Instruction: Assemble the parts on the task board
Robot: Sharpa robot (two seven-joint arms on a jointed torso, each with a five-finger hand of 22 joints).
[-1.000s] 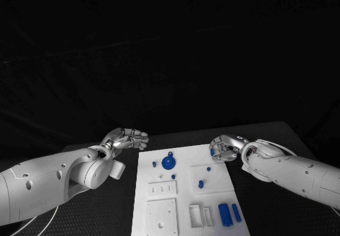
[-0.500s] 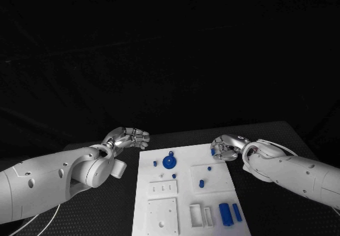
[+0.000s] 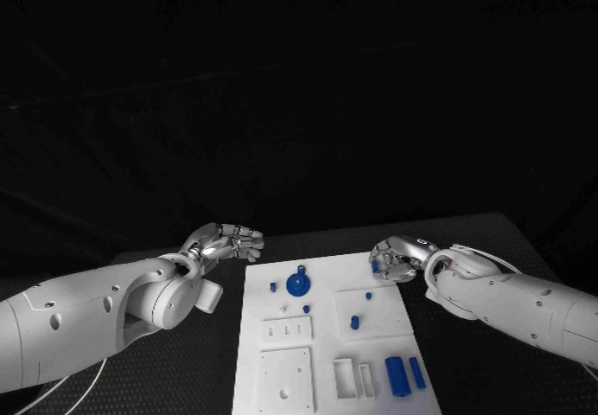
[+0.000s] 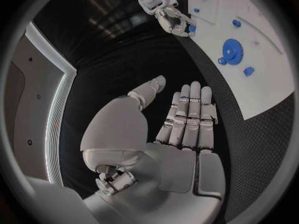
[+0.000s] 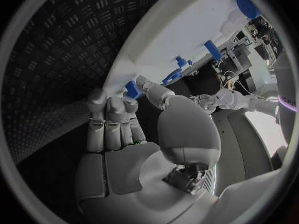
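Clearance around the task board (image 3: 281,363)
Bare worktop (image 3: 486,363) flanks both long sides. Left hand (image 3: 227,243) and right hand (image 3: 395,259) crowd the far corners; blue gear (image 3: 296,284) and pegs (image 3: 401,376) stand proud.

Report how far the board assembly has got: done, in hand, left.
Done: a blue gear and small blue pegs look seated on the white task board. In hand: the right hand, at the board's far right corner, has its fingers around a small blue part, not yet closed on it. The left hand hangs empty off the board's left side. Left: two long blue pieces lie loose near the front edge.
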